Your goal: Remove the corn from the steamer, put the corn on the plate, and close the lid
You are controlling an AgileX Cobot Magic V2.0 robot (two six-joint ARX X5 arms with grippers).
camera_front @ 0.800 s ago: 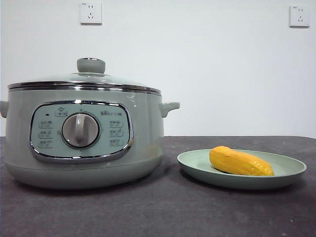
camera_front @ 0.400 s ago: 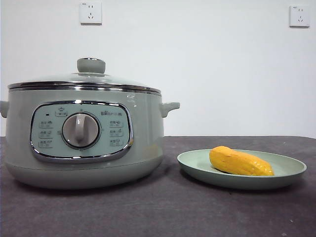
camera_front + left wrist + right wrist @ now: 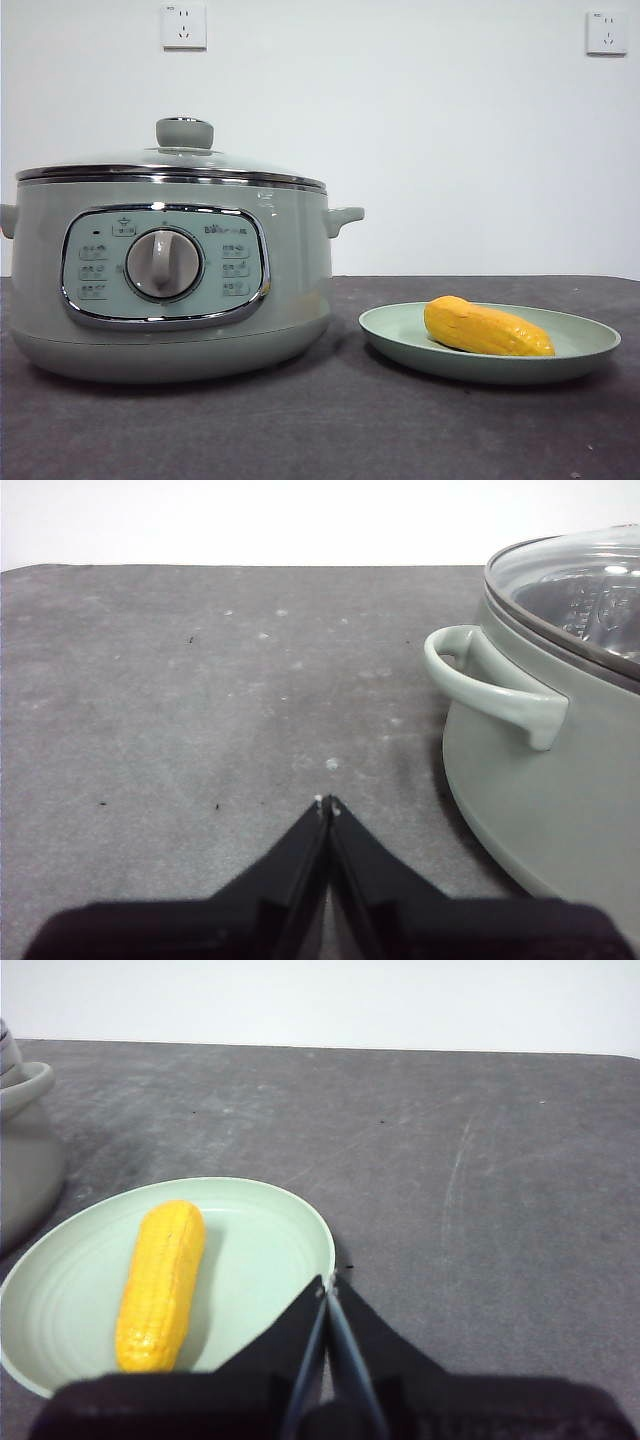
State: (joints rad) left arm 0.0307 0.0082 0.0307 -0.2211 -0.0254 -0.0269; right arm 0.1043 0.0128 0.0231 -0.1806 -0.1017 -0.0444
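The steamer is seen standing on the dark grey worktop, its front panel with the dial knob turned toward the front camera. The lid is seated flat on the chrome rim, pale green lid knob on top; the pot is closed. The plate is set on the worktop just beside the steamer, apart from it, on the side of the steamer's side handle. The corn is laid on its side inside the plate, resting on the plate's floor, about in the middle.

No arm is seen in the front view. In the left wrist view the left claw is shown closed and empty, jaw tips pressed together, held over bare worktop near the steamer; one side handle and part of the glass lid are caught at the picture's edge. In the right wrist view the right claw is shown closed as well, nothing gripped, its tips lined up with the plate's rim and apart from the corn, which is seen lengthwise in the plate. A bit of the steamer is caught beyond the plate.

Two white wall sockets are mounted on the white wall behind.
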